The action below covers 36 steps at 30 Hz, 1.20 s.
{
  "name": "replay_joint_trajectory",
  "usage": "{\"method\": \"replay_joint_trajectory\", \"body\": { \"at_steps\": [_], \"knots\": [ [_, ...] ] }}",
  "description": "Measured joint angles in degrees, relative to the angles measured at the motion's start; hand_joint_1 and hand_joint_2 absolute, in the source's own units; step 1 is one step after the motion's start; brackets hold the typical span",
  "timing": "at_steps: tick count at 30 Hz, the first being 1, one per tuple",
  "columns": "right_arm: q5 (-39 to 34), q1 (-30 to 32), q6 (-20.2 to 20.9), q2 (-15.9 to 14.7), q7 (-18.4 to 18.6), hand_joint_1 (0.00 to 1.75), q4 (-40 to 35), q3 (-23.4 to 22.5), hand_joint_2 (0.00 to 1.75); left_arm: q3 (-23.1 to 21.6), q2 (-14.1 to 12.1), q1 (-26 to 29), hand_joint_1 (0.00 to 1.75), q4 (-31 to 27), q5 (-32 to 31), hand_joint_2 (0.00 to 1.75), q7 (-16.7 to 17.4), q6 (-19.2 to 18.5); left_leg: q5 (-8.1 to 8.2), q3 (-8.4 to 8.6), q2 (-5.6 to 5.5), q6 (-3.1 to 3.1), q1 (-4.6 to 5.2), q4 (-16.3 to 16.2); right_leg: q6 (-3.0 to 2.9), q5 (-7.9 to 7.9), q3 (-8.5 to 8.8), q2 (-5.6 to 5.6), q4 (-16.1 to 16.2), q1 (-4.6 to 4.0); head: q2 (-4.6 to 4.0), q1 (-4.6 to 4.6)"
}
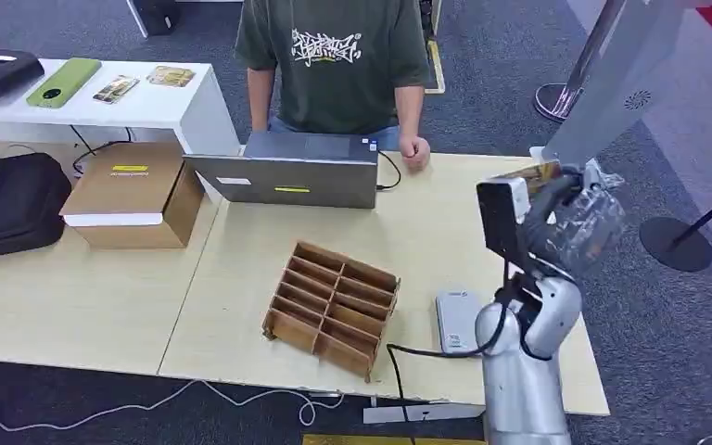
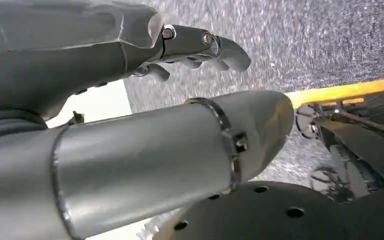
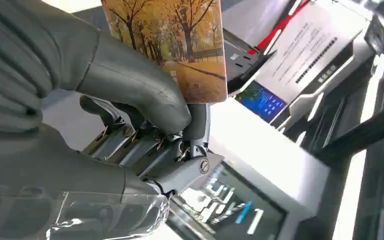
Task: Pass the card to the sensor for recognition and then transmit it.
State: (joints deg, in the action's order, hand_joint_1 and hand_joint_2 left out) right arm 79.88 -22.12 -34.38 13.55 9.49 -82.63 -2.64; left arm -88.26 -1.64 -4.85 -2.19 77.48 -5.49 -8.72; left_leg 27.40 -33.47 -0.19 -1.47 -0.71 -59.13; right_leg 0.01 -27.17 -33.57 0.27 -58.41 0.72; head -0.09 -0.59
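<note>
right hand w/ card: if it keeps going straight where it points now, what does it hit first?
Probably the grey kiosk ahead: the right hand pinches the card upright, facing the kiosk's sloped panel and blue screen. Nothing shows between them; depth is unclear.

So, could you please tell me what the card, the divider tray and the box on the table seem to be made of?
Card: probably glossy plastic or coated paper; it carries a sharp printed autumn-tree photo and stays flat while the right hand pinches it.
Divider tray: looks like thin unpainted wood or fibreboard, matte brown with slotted partitions.
Box: plain corrugated cardboard, matte tan, with a yellow label.
</note>
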Motion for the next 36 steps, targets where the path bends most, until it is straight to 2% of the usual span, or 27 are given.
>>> {"method": "replay_joint_trajectory", "body": {
  "at_steps": [3,7,12,15,23,36],
  "knots": [
    [8.17,-9.4,-0.05,-0.42,4.59,1.75,11.56,1.18,1.75,0.0,-0.41,-0.51,0.0,-0.07,-2.77,0.0,0.31,0.2,-0.11,-0.01,-0.05,-0.08,-0.01,0.0,-0.02,0.07,-0.02,-0.03,-0.03,0.0,0.02,0.0],
    [10.24,-20.23,-0.07,-2.1,11.46,1.75,27.03,5.65,1.75,0.0,-1.03,-0.81,0.0,-0.22,-4.45,0.0,0.52,0.33,-0.16,-0.02,-0.07,-0.1,-0.01,-0.01,-0.03,0.11,-0.04,-0.03,-0.05,0.0,0.02,0.02],
    [10.24,-29.68,2.14,-3.5,16.43,1.75,41.74,11.41,1.75,0.0,-1.33,-0.89,0.0,-0.26,-5.07,0.0,0.68,0.33,-0.15,-0.06,-0.11,-0.1,-0.01,-0.03,-0.02,0.11,-0.1,-0.05,-0.04,0.0,0.02,0.02],
    [10.24,-32.94,2.99,-3.78,17.28,1.75,47.36,13.24,1.75,0.0,-1.42,-1.0,0.0,-0.26,-5.11,0.0,0.79,0.26,-0.15,-0.09,-0.15,-0.1,-0.01,-0.03,-0.02,0.1,-0.1,-0.07,-0.02,0.0,0.02,0.02],
    [10.24,-36.74,3.56,-3.87,17.52,1.75,54.78,15.63,1.75,0.0,-1.46,-1.14,0.0,-0.28,-4.45,0.0,1.33,0.0,-0.14,-0.1,-0.14,-0.1,-0.01,-0.03,-0.02,0.1,-0.12,-0.06,-0.01,0.0,0.02,0.04],
    [10.24,-37.64,3.6,-3.89,17.2,1.75,57.82,16.48,1.75,0.0,-1.62,-1.23,0.0,-0.72,-4.56,0.0,1.35,-0.18,-0.13,-0.11,-0.15,-0.11,-0.01,-0.04,-0.02,0.1,-0.15,-0.06,-0.02,0.0,0.02,0.04]
  ]
}}
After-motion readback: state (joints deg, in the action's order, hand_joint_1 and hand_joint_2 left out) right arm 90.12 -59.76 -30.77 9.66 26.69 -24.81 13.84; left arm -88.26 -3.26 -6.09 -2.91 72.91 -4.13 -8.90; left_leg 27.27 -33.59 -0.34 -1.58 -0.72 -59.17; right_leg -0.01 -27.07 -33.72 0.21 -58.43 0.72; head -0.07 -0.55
